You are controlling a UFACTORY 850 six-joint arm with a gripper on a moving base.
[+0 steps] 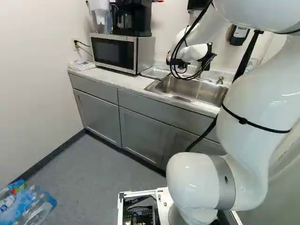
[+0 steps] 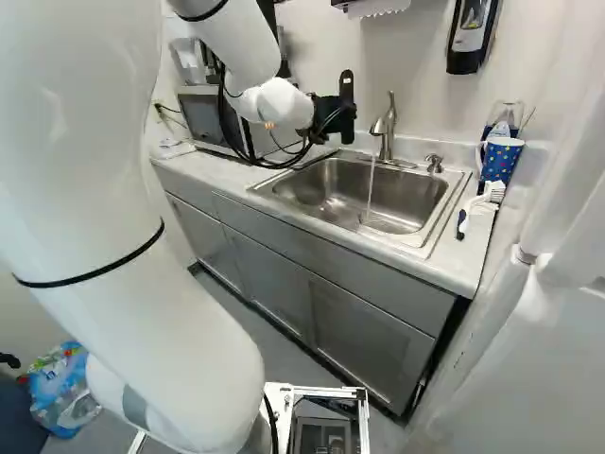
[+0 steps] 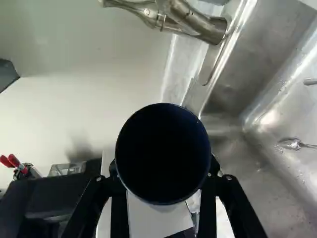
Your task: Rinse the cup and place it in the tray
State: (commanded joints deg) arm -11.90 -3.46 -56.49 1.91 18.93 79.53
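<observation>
tool (image 2: 344, 106): grasping the dark cup (image 3: 163, 153) between both fingers
tap (image 2: 384, 128): running into the sink (image 2: 406, 184)
dotted mug (image 2: 501, 161): at the counter's (image 2: 471, 248) far right corner

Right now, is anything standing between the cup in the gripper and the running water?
Nothing visible stands between the cup and the running water, which falls from the faucet into the sink.

2 rear views look down, sharing the sink (image 2: 317, 189); wrist view, close-up.
</observation>
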